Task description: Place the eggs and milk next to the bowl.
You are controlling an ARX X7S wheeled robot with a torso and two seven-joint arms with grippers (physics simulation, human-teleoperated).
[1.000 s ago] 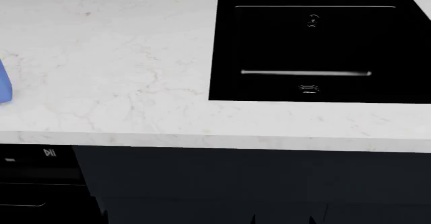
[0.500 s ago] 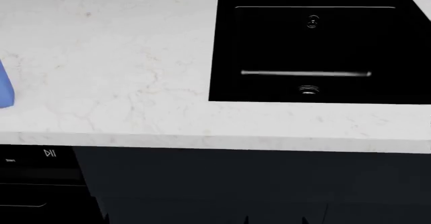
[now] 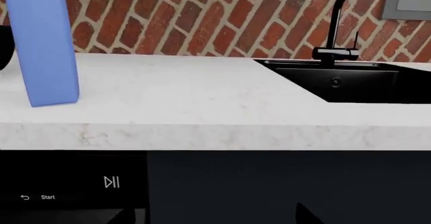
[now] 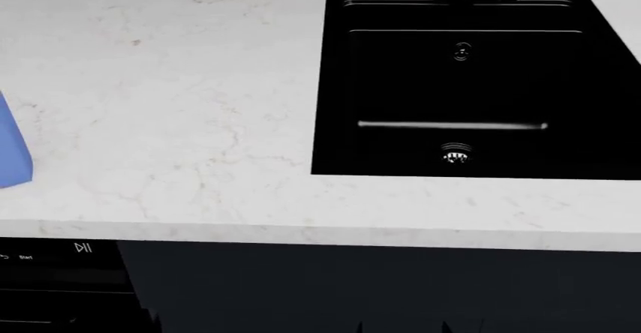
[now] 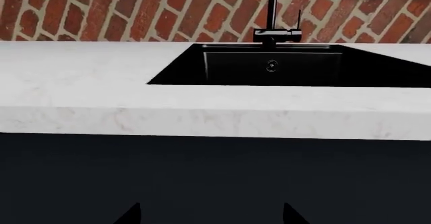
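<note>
Standing untouched at nine o'clock on the countertop (image 4: 180, 108), the milk carton (image 3: 46, 42) awaits pickup; eggs, bowl unseen; finger state cannot be told for either gripper.

Reads "Start", beside a back-arrow sign and a play/pause sign, on the black appliance panel (image 3: 67, 188) under the table's front edge.

The milk (image 3: 46, 42) is a periwinkle-blue carton that stands upright on the white marble counter, at the left side of the left wrist picture; its top is cut off by the frame. In the head picture only one blue corner of the milk (image 4: 12, 153) shows, at the left edge, middle height.

A black curved shape at the far left edge, just beside the carton, could be the bowl (image 3: 5, 46); I cannot tell for sure.
</note>
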